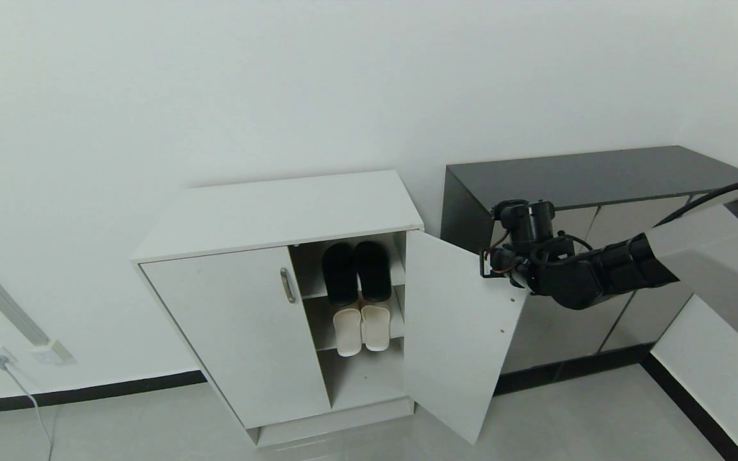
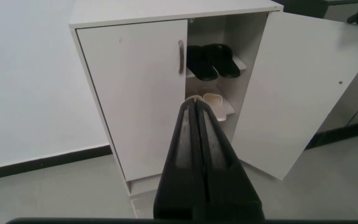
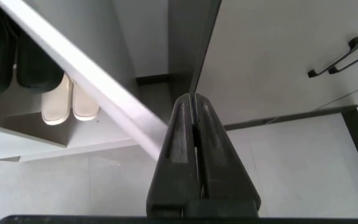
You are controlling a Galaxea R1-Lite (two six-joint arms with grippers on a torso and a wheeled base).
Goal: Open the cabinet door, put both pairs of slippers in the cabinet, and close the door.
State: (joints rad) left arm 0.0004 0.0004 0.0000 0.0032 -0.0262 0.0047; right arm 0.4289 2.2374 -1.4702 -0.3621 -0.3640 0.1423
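While the cabinet [image 1: 279, 211] door [image 1: 452, 333] stands open, my right gripper [image 3: 194, 99] sits by its upper outer corner, fingers pressed together on nothing. Black slippers [image 1: 356, 272] lie on the upper shelf [image 1: 398, 274], white slippers [image 1: 361, 328] at the front edge of the middle shelf [image 1: 397, 325]. My left gripper [image 2: 194, 102], also closed and empty, faces the cabinet front.

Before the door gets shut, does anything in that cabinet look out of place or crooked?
Nothing is spilled or damaged. Both pairs sit side by side, black slippers on the upper shelf, white slippers below. Their ends seem to stick slightly past the shelf edges, which might catch the open right door.
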